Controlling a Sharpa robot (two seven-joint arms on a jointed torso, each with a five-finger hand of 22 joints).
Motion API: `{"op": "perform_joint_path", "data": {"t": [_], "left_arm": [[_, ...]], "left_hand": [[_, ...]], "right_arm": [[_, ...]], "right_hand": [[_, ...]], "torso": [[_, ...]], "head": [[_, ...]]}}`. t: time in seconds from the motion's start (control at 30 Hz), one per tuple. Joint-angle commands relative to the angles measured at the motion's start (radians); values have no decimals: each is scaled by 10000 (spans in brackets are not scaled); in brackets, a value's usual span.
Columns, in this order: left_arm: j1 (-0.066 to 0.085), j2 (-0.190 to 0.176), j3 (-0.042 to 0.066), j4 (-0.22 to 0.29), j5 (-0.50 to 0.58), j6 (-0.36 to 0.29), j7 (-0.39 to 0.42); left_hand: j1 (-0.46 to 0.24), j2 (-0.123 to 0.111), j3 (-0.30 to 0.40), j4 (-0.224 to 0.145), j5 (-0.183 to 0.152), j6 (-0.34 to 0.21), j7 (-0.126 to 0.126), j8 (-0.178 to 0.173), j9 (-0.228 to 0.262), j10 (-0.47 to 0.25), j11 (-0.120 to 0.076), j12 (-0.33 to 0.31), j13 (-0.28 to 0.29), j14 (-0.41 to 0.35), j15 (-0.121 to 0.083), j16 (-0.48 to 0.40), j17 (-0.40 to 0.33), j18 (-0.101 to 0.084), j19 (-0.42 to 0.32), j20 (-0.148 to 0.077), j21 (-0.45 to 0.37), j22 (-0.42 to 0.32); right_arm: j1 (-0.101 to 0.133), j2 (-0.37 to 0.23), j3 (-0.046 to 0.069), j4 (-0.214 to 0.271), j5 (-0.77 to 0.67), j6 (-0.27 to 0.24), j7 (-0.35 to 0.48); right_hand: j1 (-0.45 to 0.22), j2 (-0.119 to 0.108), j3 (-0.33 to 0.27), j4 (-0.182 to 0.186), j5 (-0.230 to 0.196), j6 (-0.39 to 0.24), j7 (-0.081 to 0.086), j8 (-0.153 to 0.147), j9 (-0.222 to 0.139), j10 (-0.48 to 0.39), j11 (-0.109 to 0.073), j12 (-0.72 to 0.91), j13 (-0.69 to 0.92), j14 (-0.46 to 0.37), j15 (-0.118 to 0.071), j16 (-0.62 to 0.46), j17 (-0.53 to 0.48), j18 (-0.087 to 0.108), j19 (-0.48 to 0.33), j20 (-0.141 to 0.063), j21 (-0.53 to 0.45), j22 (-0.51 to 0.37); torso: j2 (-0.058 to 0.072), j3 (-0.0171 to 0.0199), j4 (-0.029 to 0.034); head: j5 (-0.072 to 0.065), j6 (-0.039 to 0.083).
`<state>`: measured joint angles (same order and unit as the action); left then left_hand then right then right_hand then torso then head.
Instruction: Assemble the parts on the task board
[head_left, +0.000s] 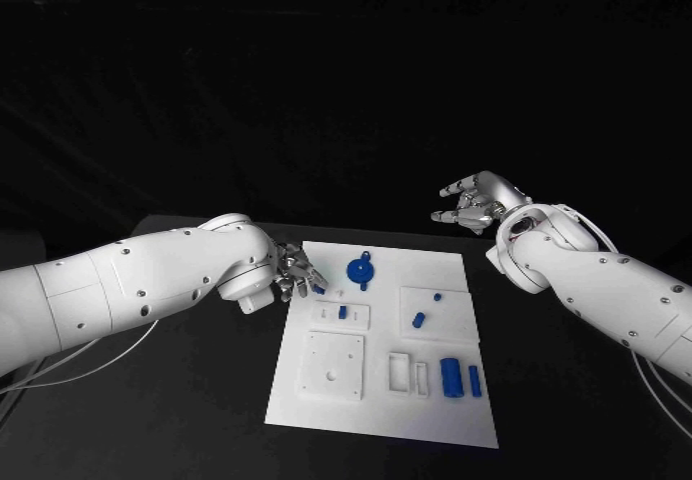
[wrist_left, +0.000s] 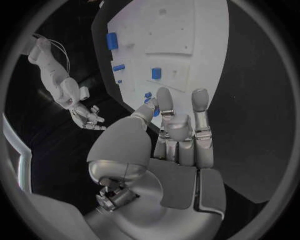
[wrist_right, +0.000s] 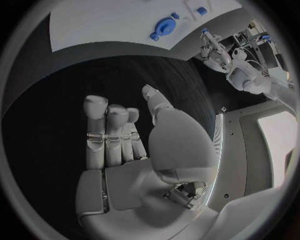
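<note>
Fingers (wrist_left: 200, 102) of left hand (head_left: 296, 274) closed on a small blue part, at board (head_left: 433, 400) 9 o'clock edge; right hand (head_left: 473, 203) loosely curled, empty — off board at 1 o'clock. Parts (head_left: 453, 376) lay loose — assembly barely begun.

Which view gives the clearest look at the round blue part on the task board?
The head view: the round blue part lies whole and unobstructed at the far end of the task board, beside the left hand. The right wrist view shows it too, small and at the rim. In the left wrist view, fingers largely cover that spot.
</note>
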<state>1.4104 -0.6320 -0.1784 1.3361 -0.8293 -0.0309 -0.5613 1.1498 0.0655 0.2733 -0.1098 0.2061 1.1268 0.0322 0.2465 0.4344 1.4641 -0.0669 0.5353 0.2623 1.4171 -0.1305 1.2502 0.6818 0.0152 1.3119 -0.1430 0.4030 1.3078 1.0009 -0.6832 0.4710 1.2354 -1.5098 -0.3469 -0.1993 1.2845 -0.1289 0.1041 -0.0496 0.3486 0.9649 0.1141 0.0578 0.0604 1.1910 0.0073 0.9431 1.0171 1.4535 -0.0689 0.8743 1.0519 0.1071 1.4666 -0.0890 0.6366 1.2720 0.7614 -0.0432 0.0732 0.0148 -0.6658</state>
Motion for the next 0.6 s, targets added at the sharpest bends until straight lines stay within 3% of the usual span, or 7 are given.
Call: {"op": "perform_joint_path", "data": {"t": [0.03, 0.2, 0.3, 0.6], "left_arm": [[4, -4, -159, 243, -907, -728, -104], [-61, 60, -429, 317, -1117, -715, -132], [-129, 102, -531, 327, -1169, -676, -144], [-298, 162, -617, 395, -1309, -674, -151]], "left_hand": [[12, -84, 200, -117, 48, 616, -572, -60, 4864, 482, -72, 54, -9, 65, 0, 22, 7, 75, 32, 4, 52, 174], [33, -93, 215, -110, 70, 636, -575, -88, 4876, 481, -74, 86, -22, 81, 5, 38, 83, 87, 39, 12, 73, 177], [37, -98, 227, -118, 77, 646, -573, -105, 4881, 480, -73, 93, -33, 78, 6, 28, 86, 93, 36, 17, 82, 177], [37, -98, 227, -118, 77, 646, -573, -105, 4881, 480, -73, 93, -33, 78, 6, 28, 86, 93, 36, 17, 82, 177]], "right_arm": [[-12, 17, 2, 14, 2, 141, 47], [-19, 38, 1, 12, 4, 172, 53], [-21, 39, 1, 11, 11, 189, 55], [-24, 36, 1, 12, 59, 220, 63]], "right_hand": [[-63, -14, 30, 50, -11, 96, -4, 27, 5, -57, -30, -31, -8, -19, 18, -28, -14, 127, 498, 40, -30, -15], [-63, -14, 30, 50, -11, 96, -4, 27, 5, -57, -30, -31, -8, -19, 18, -28, -14, 127, 498, 40, -30, -15], [-63, -14, 30, 50, -11, 96, -4, 27, 5, -57, -30, -31, -8, -19, 18, -28, -14, 127, 498, 40, -30, -15], [-103, 7, 18, 94, -22, 86, -1, 27, 5, -59, -28, -31, -9, -20, 20, -38, -20, 127, 498, 42, -39, -17]], "torso": [[-10, 8, 10], [8, 6, -13], [8, 7, -14], [-1, 11, -2]], "head": [[24, -55], [63, -49], [98, -52], [85, -74]]}}
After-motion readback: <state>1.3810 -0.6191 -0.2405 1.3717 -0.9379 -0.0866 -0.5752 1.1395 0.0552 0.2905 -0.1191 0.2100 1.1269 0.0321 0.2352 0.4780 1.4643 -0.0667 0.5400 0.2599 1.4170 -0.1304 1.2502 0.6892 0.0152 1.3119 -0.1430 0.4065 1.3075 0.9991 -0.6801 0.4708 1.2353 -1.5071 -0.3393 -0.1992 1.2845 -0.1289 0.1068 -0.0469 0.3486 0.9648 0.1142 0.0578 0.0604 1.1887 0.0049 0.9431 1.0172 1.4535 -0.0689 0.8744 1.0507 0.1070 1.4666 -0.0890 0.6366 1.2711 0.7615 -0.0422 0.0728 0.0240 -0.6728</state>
